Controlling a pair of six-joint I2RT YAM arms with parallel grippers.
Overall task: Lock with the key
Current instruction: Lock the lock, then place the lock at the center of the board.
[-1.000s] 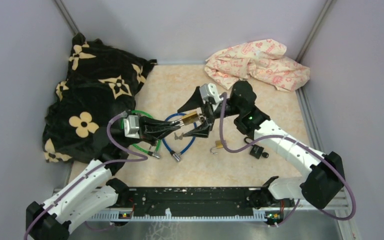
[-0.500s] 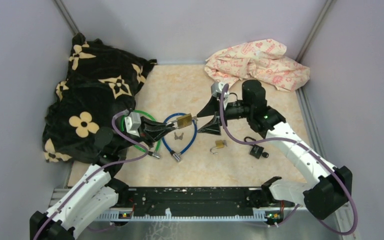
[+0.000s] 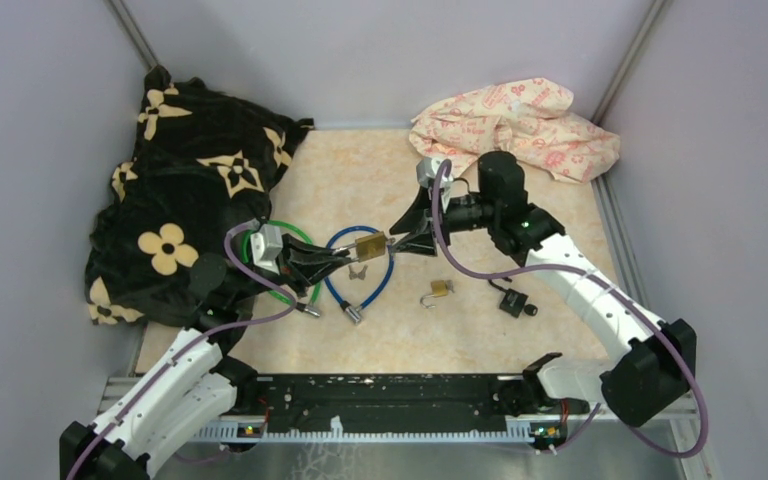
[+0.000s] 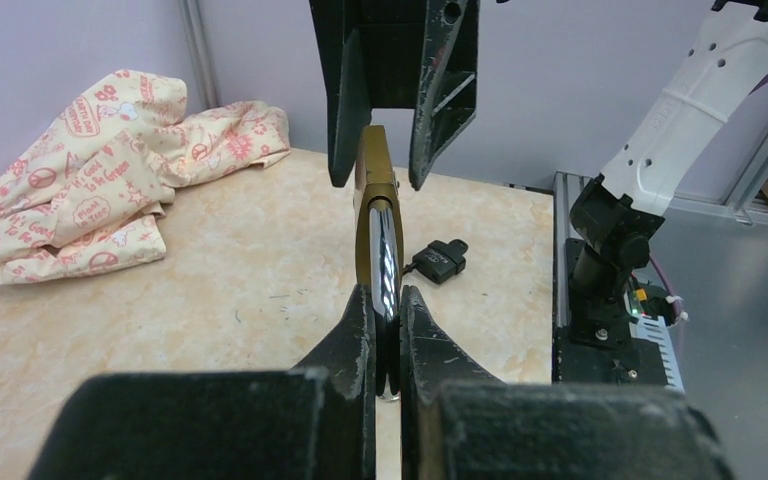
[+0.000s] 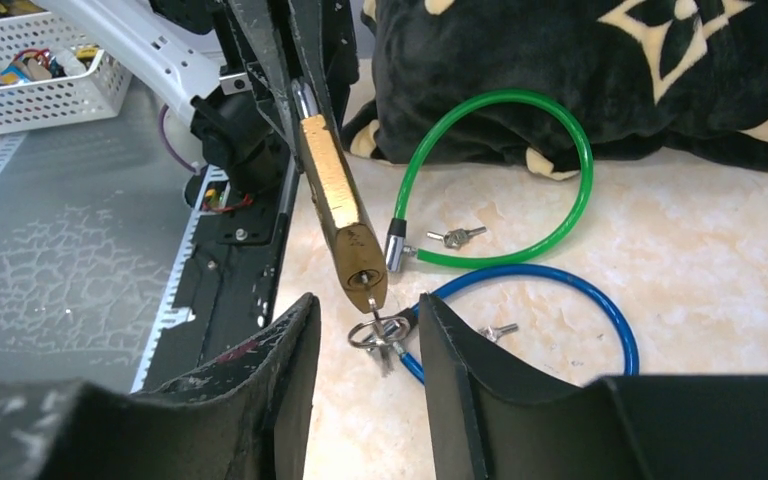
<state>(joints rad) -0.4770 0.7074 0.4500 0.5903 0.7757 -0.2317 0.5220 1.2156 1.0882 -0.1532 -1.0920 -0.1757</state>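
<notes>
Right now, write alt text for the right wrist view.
A brass padlock, held by the shut left gripper, has a key in its keyhole, flanked by the open right gripper. Beyond lie a green cable and a blue cable, with a black flowered cloth behind.

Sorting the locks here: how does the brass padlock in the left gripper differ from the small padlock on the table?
The brass padlock is larger, held off the table by the left gripper, a key in its keyhole. The small padlock lies loose on the table, shackle swung open. Both are brass-coloured.
</notes>
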